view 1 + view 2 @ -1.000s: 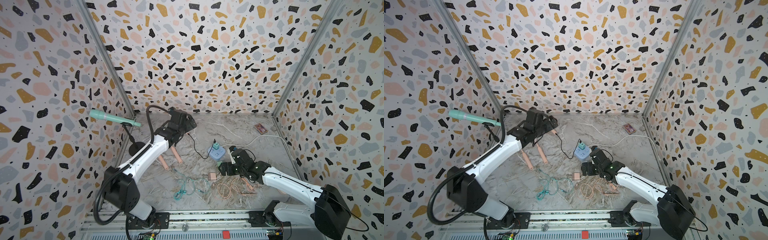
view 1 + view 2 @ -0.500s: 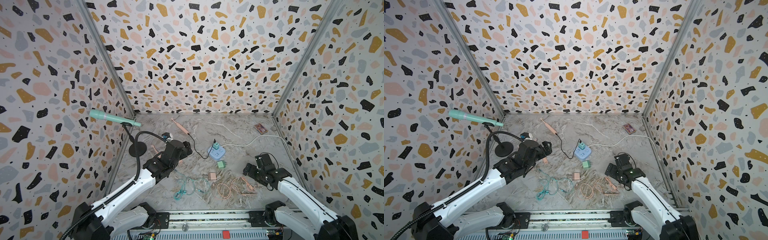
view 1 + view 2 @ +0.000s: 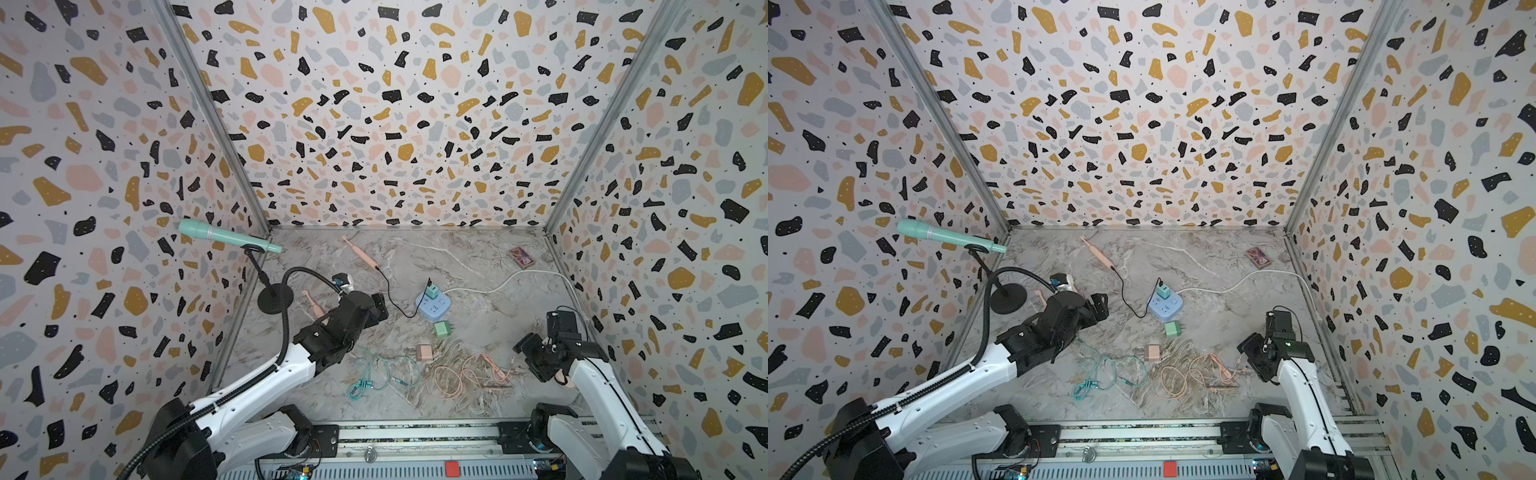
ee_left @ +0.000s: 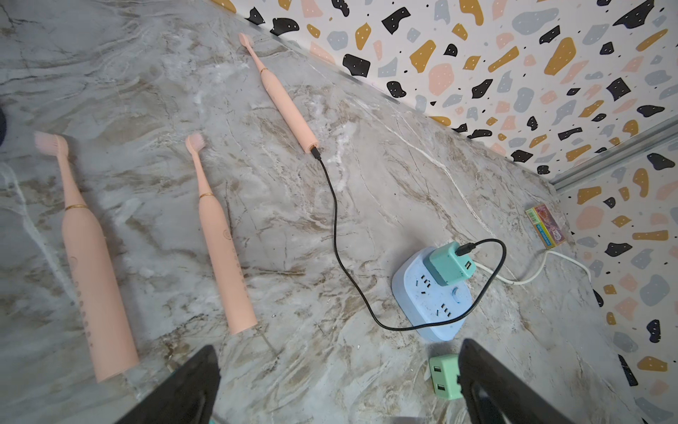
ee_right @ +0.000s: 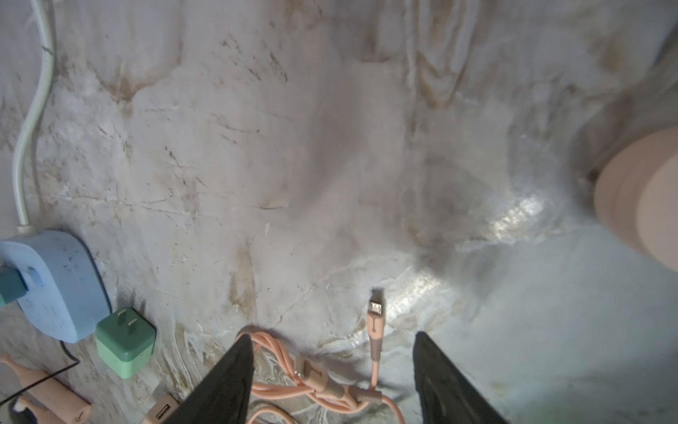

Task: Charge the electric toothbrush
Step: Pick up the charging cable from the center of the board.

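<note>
A pink electric toothbrush [image 3: 360, 253] [image 3: 1098, 253] [image 4: 284, 99] lies near the back wall. A black cable [image 4: 334, 220] is plugged into its base. The cable runs to a teal adapter [image 4: 449, 262] seated in the blue power strip [image 3: 434, 309] [image 4: 429, 304]. Two more pink toothbrushes [image 4: 223, 242] [image 4: 91, 264] lie loose beside my left arm. My left gripper [image 3: 380, 307] [image 4: 337, 352] hangs open over bare table, left of the strip. My right gripper [image 3: 528, 353] [image 5: 332, 341] is open above the pink cable [image 5: 374, 345], not touching it.
A loose green adapter [image 3: 441, 329] and a pink adapter [image 3: 424, 352] lie in front of the strip. Coiled teal cable [image 3: 374, 374] and pink cable [image 3: 469, 374] lie nearer the front. A microphone stand [image 3: 270, 297], a small card box [image 3: 521, 257] and the strip's white cord [image 3: 498, 282] are there too.
Both arms have drawn back toward the front, the left from the back wall, the right from the power strip. The plugged-in toothbrush is now uncovered. The right jaws have narrowed.
</note>
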`<action>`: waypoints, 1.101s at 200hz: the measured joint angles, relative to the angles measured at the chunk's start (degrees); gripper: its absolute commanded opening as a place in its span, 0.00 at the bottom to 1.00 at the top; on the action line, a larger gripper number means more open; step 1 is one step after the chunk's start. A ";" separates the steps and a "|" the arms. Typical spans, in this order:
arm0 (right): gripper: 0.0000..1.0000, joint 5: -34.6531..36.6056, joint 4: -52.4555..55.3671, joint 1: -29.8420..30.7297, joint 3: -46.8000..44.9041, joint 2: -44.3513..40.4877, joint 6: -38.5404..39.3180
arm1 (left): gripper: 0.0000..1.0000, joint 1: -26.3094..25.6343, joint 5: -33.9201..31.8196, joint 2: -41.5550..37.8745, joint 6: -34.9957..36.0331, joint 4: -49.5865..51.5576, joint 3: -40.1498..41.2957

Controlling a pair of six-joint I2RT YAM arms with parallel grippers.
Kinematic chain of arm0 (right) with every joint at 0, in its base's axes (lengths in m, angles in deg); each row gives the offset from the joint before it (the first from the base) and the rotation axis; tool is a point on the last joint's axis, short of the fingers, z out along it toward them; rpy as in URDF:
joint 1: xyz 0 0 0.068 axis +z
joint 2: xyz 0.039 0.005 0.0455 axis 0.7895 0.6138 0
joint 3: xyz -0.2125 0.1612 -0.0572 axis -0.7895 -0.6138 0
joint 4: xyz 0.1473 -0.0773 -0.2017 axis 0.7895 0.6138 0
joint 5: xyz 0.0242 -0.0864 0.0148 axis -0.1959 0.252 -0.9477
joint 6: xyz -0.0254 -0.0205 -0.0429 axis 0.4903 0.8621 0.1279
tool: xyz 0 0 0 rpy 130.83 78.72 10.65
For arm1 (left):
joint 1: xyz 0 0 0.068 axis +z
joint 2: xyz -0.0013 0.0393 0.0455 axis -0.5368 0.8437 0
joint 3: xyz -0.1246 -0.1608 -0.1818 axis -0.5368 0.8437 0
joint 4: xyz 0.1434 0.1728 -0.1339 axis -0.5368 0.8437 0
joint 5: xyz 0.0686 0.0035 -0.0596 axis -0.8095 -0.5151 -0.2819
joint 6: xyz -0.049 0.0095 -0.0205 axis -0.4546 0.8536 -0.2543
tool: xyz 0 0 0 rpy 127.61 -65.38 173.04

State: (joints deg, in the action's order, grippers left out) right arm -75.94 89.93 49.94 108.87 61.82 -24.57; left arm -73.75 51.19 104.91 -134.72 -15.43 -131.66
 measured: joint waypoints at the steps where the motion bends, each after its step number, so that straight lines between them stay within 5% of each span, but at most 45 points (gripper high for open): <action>1: 0.68 0.07 0.04 0.39 0.00 -0.15 -0.15 | 1.00 0.00 0.00 -0.02 0.02 0.00 0.02; 40: 0.69 5.99 -1.46 26.82 4.15 -1.49 -4.39 | 1.00 0.00 -1.22 -1.05 1.29 -1.07 0.68; 90: 0.68 10.91 -10.34 51.47 18.75 20.39 1.88 | 1.00 0.00 -1.57 -1.81 1.53 -1.38 0.85; 136: 0.53 8.57 -16.48 58.42 18.80 26.69 2.12 | 1.00 0.00 -2.62 -5.33 0.33 -0.85 2.32; 220: 0.42 4.39 -22.91 66.45 10.99 33.59 -7.82 | 1.00 0.00 -3.54 -5.55 -0.07 -0.26 2.32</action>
State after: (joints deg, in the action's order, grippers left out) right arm -71.55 67.03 116.39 119.87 95.41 -32.39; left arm -73.75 47.65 99.36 -134.78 -15.69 -129.35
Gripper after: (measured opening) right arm 0.439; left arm 0.997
